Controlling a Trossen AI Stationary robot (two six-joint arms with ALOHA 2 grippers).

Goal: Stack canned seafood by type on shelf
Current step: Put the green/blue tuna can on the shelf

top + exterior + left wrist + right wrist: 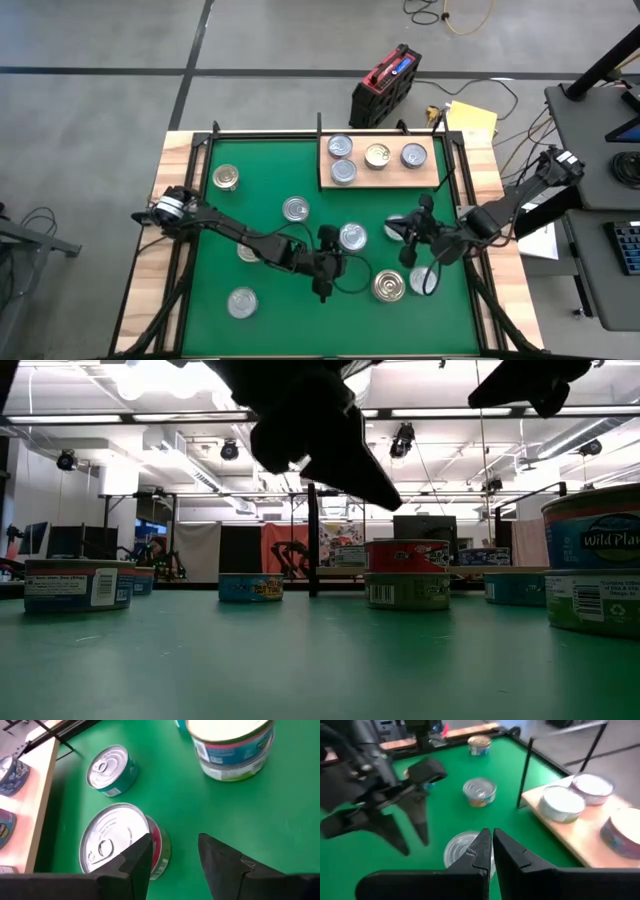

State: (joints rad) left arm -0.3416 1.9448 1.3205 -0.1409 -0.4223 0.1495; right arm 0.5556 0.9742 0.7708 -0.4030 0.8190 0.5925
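The left gripper (322, 292) hangs above the green mat (270, 180) with its fingers parted and empty, just beside a tin with a red band (120, 841). To grasp well, it probably needs to shift sideways until the tin sits between the fingers, then lower squarely before closing. The right gripper (408, 252) waits with fingers closed near the mat's right side, holding nothing. Four tins (377, 156) already sit on the wooden shelf (430, 178) at the far right; others lie scattered on the mat. Beyond the table lies a grey floor with cables and a red case (385, 80)
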